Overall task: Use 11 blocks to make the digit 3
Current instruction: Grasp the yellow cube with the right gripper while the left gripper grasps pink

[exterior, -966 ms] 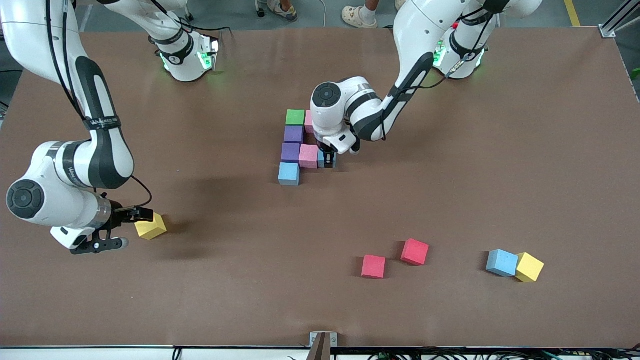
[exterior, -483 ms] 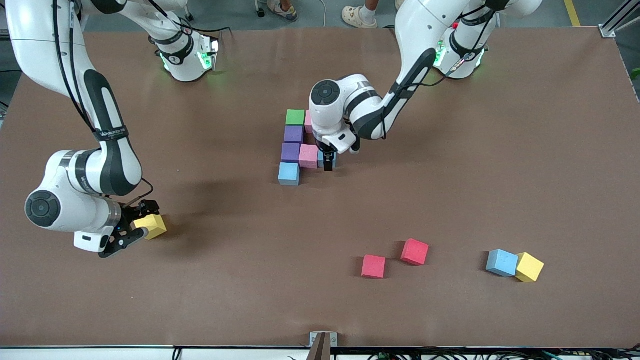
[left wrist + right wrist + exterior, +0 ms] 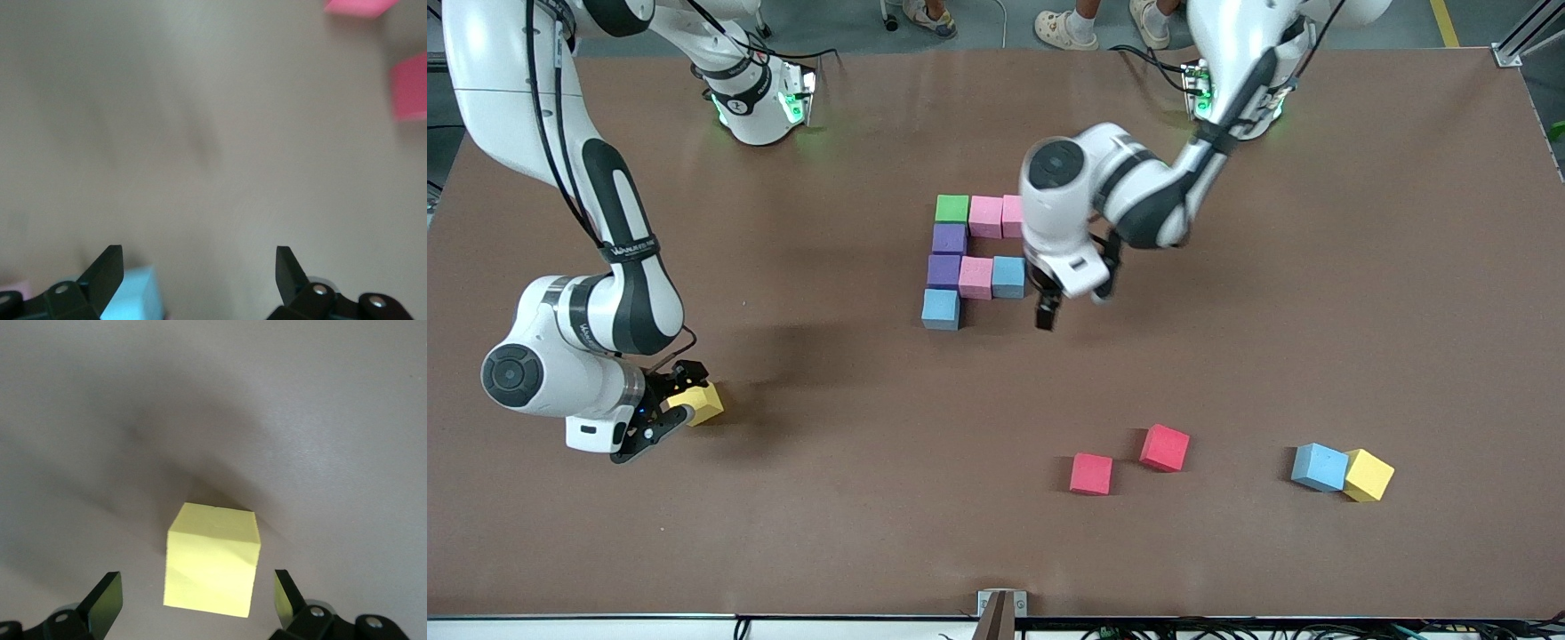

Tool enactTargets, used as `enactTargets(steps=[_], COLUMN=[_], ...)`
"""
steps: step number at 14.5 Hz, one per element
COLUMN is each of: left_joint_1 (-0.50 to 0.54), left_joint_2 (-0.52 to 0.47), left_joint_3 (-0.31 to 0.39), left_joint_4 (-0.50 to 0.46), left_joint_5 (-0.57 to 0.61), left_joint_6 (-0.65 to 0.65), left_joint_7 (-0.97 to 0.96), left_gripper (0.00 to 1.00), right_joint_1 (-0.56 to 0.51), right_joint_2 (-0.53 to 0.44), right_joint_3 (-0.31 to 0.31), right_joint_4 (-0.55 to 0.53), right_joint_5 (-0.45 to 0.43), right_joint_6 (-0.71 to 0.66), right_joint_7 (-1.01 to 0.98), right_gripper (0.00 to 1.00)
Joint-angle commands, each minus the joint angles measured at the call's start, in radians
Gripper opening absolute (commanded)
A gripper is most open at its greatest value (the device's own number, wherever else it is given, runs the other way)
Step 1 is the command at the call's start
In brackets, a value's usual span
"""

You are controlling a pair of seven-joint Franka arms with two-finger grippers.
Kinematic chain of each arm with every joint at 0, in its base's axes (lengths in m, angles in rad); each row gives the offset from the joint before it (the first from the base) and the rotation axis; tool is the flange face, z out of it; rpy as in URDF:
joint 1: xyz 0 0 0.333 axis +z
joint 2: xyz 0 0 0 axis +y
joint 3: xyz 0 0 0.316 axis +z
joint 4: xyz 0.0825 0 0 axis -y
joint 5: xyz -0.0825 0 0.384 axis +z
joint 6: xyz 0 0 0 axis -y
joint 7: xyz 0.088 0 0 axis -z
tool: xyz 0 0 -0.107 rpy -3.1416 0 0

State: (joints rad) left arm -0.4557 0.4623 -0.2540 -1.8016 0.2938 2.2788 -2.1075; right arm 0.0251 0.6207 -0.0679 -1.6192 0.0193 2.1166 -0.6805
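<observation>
**A:** Brown desk point(image 3: 1316, 267), foam cubes all over it. Where does the digit 3 point(image 3: 971, 258) stand?

**B:** Near the middle. A column runs toward the front camera: the green block point(image 3: 952, 208), two purple blocks point(image 3: 949, 238), then a light blue block point(image 3: 941, 308). Two pink blocks point(image 3: 986, 217) extend from the green one toward the left arm's end. A third pink block point(image 3: 975, 276) and a second light blue block point(image 3: 1008, 276) extend likewise from the lower purple one. All of them touch.

**A:** And the left gripper point(image 3: 1045, 313)?

**B:** It hangs over bare desk just beside that second light blue block, toward the left arm's end. Its jaws are spread wide and hold nothing; the left wrist view shows the two fingers point(image 3: 107, 270) far apart with mostly desk between them.

**A:** The right gripper point(image 3: 660, 413)?

**B:** Low at the right arm's end, at a yellow block point(image 3: 701, 403). In the right wrist view the yellow block point(image 3: 212, 559) sits between the spread jaws, with a gap on each side, so it is not grasped.

**A:** What lies loose?

**B:** Two red cubes point(image 3: 1091, 473) near each other, nearer the camera. Farther toward the left arm's end, a third light blue block point(image 3: 1319, 467) touches a second yellow cube point(image 3: 1368, 475).
</observation>
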Motion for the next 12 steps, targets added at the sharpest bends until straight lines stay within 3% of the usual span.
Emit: enactTargets(steps=[1, 4, 7, 11, 12], left_joint_1=[0.148, 0.325, 0.460, 0.503, 0.491], left_joint_2=[0.010, 0.015, 0.062, 0.206, 0.225], left_joint_3=[-0.010, -0.010, -0.011, -0.027, -0.042], left_joint_4=[0.013, -0.025, 0.008, 0.197, 0.230], left_joint_5=[0.027, 0.149, 0.249, 0.229, 0.170], left_joint_6=[-0.008, 0.001, 0.025, 0.108, 0.108], left_joint_7=[0.286, 0.594, 0.776, 0.776, 0.740], left_gripper=[1.00, 1.00, 1.00, 1.00, 1.00], right_joint_1=[-0.030, -0.030, -0.030, -0.030, -0.030], right_joint_2=[0.004, 0.010, 0.014, 0.027, 0.030], right_joint_3=[0.017, 0.017, 0.017, 0.017, 0.017], right_joint_4=[-0.027, -0.036, -0.041, -0.041, -0.041], right_joint_5=[-0.015, -0.015, -0.013, -0.013, -0.013], right_joint_6=[0.023, 0.023, 0.022, 0.040, 0.043], right_joint_7=[-0.017, -0.017, -0.017, -0.017, -0.017], right_gripper=[1.00, 1.00, 1.00, 1.00, 1.00])
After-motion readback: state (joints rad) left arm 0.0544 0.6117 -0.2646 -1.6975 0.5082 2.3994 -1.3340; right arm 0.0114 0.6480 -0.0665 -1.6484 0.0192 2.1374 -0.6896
